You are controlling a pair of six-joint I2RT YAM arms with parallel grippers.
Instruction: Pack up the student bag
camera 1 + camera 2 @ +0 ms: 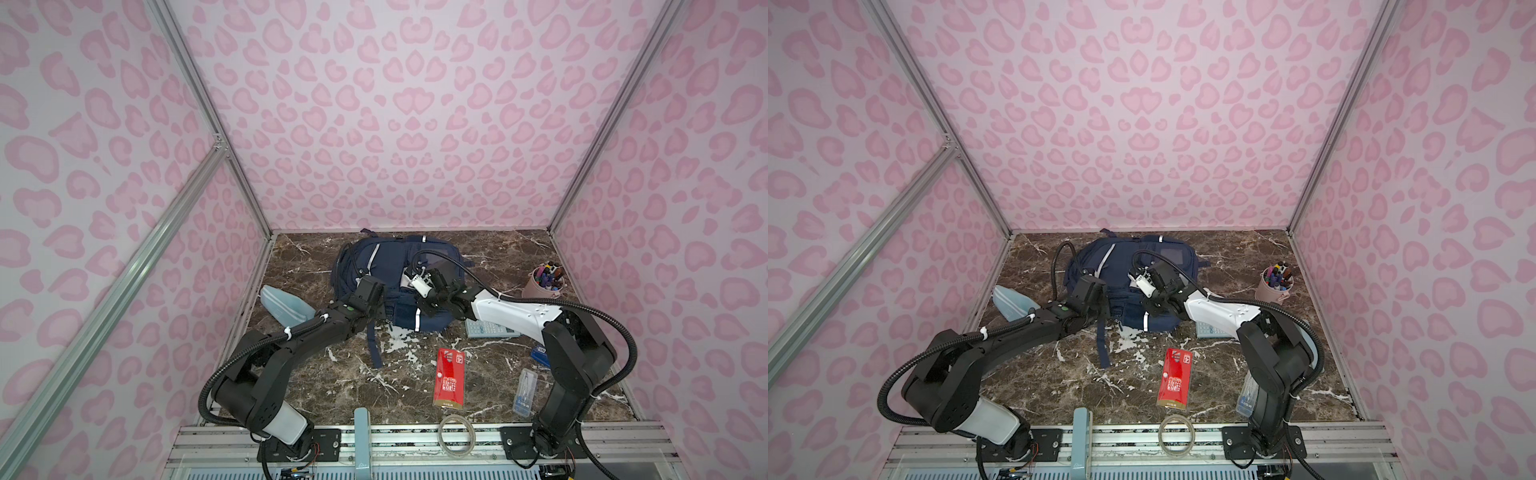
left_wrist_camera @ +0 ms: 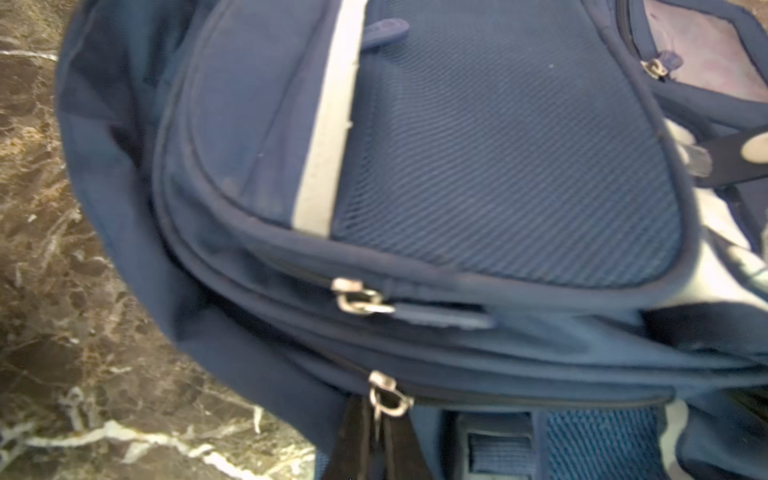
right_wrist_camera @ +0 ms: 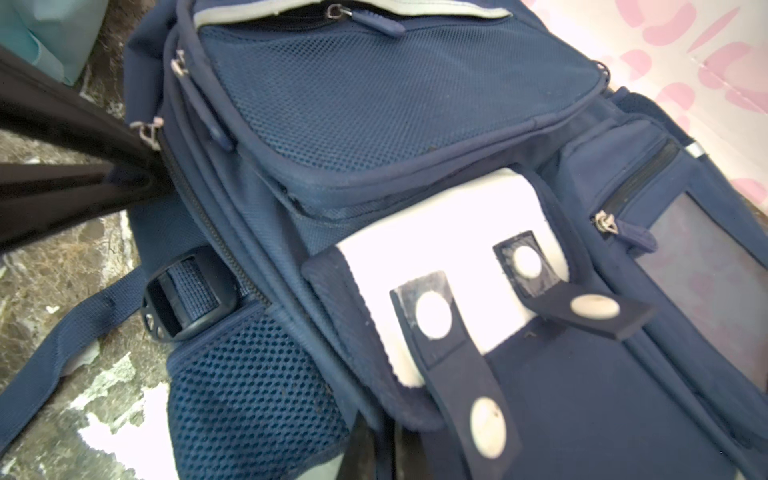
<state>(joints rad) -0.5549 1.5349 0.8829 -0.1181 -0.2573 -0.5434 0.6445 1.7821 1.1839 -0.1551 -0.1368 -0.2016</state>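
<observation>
The student bag (image 1: 399, 253), a navy backpack with white stripes, lies flat at the back of the marble table in both top views (image 1: 1121, 257). My left gripper (image 2: 380, 419) is shut on a metal zipper pull (image 2: 388, 401) on the bag's side seam, just above a strap buckle (image 3: 178, 299). Its black fingers (image 3: 83, 137) enter the right wrist view from the side. My right gripper (image 3: 388, 436) is shut on the folded navy edge of the flap beside the white patch (image 3: 449, 232). In a top view both grippers, left (image 1: 376, 307) and right (image 1: 419, 305), sit on the bag's near half.
A light-blue pouch (image 1: 286, 305) lies left of the bag. A calculator (image 1: 488, 330) sits under the right arm, with a pen cup (image 1: 546, 282) at the back right. Nearer the front are a red pack (image 1: 449, 376), a clear case (image 1: 525, 390) and a tape roll (image 1: 457, 434).
</observation>
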